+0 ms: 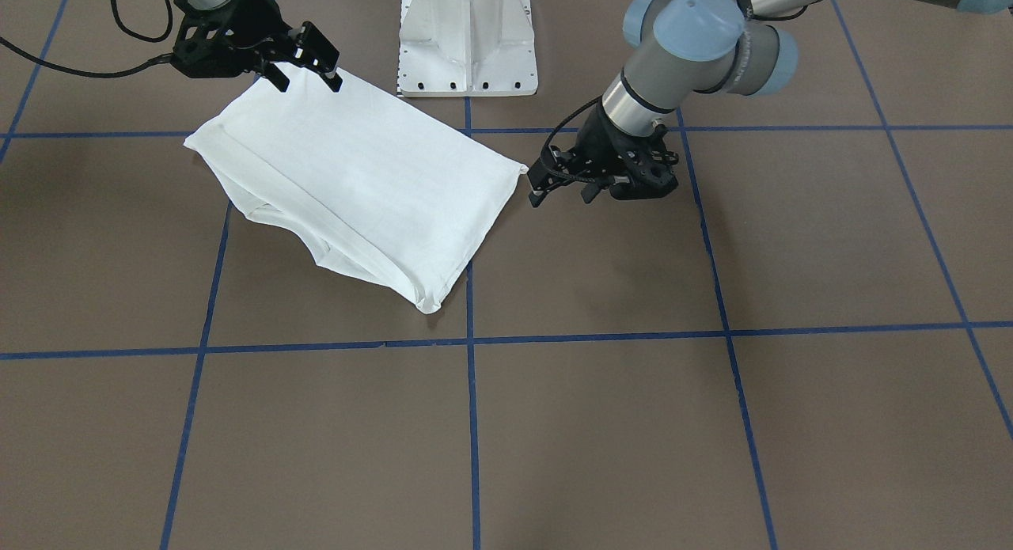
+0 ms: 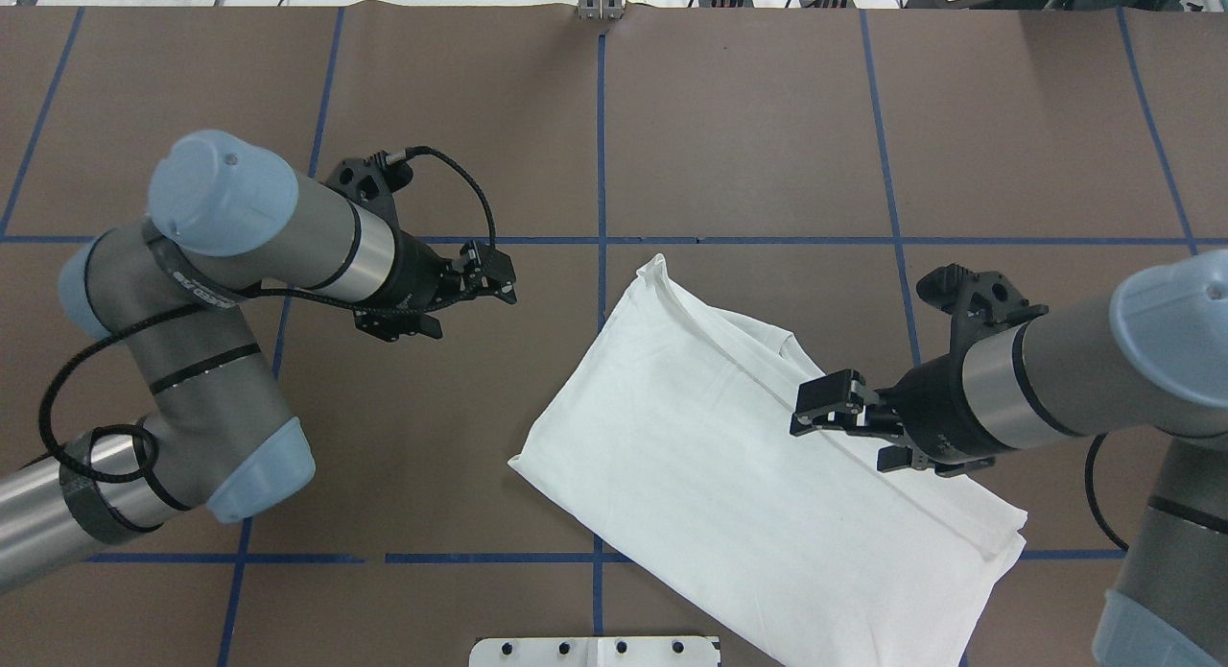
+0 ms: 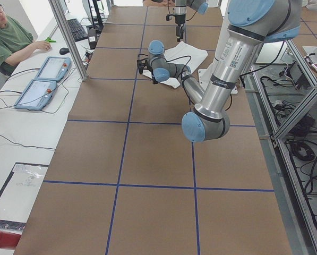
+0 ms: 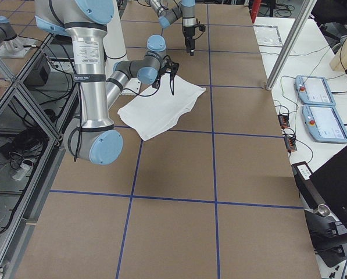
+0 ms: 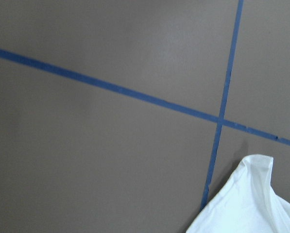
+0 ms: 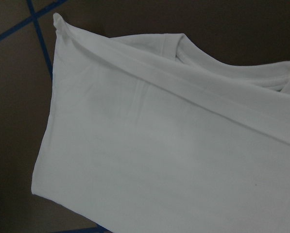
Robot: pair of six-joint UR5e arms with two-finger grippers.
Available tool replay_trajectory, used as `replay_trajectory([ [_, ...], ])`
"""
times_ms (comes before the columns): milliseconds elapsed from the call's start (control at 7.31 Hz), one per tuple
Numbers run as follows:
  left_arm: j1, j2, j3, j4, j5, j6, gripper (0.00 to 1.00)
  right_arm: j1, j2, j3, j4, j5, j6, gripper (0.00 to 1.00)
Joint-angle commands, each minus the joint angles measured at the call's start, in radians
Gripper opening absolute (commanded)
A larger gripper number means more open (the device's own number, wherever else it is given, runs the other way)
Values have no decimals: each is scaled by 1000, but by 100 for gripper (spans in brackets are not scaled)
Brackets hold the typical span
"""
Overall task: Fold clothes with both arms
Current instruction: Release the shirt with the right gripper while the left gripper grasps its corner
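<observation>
One white pedestal base [image 1: 468,51] stands at the near edge of the brown table [image 2: 767,120], between the two arms. Just beyond it, mostly right of the table's middle tape line, lies the white T-shirt [image 2: 729,456]. It is folded into a rough rectangle and set askew to the grid of blue tape lines [image 2: 602,149]. A long straight fold edge runs along its far side. Past that edge some lower layers stick out, with the ribbed collar [image 6: 261,75] showing among them.

The right gripper [image 1: 307,85] hangs over the shirt's right part, its two black fingers spread apart with nothing between them. Whether the tips touch the cloth I cannot tell. Left of the shirt, the left gripper [image 1: 560,199] hovers over the table top, near the shirt's left corner but apart from it, fingers likewise parted and holding nothing. Its wrist view takes in a tape crossing and the shirt's pointed far corner.

Farthest out, beyond the table's far right corner, a person [image 3: 9,37] in a green top sits at a white side table [image 3: 20,122] with two control tablets [image 3: 41,79] on it.
</observation>
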Motion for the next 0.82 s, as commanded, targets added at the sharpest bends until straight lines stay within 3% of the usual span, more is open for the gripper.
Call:
replay_trajectory([
  [0, 137, 3, 1, 0, 88, -102, 100, 89, 29, -31, 0, 0, -20, 100],
  [274, 215, 5, 22, 5, 128, -146, 100, 111, 55, -42, 0, 3, -20, 100],
  [684, 234, -7, 72, 5, 134, -165, 98, 114, 55, -51, 0, -9, -20, 100],
])
